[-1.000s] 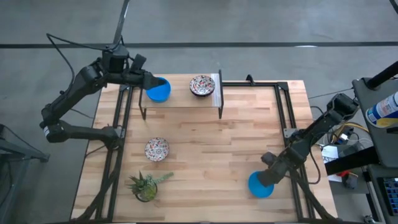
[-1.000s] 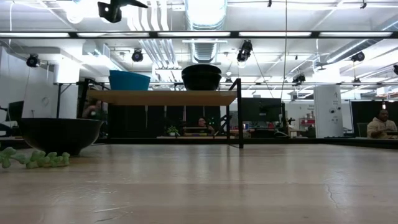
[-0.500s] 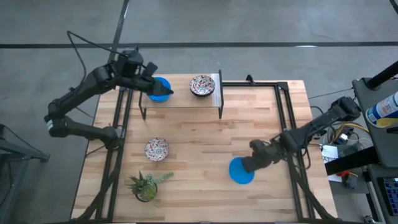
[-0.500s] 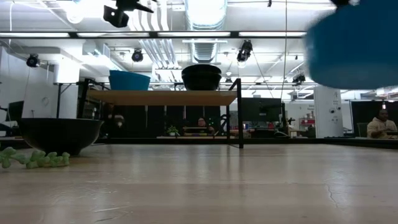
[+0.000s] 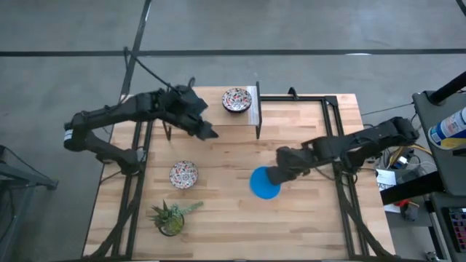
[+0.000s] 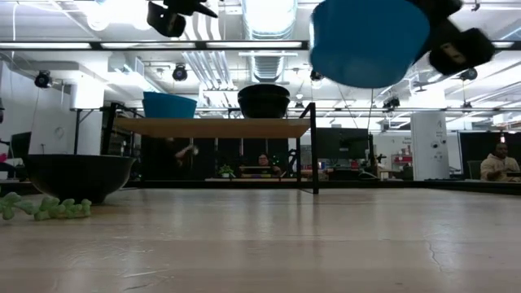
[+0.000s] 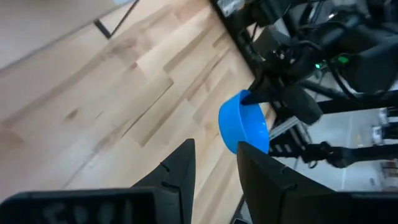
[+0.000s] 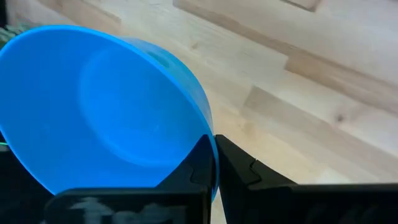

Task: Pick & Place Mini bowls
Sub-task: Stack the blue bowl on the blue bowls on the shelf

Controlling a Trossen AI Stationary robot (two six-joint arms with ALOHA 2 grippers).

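The right end effector (image 5: 275,177) is clenched on the rim of a blue mini bowl (image 5: 265,183), carried in the air over the middle of the bench (image 5: 306,131). The shelf (image 5: 218,116) lies ahead toward the far left, already bearing a patterned bowl (image 5: 237,100). The left end effector (image 5: 207,133), released and empty, hangs just in front of that shelf, nearer to it than the right.

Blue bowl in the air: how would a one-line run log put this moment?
right gripper: shut on blue bowl, above table | left gripper: open, empty, beside shelf
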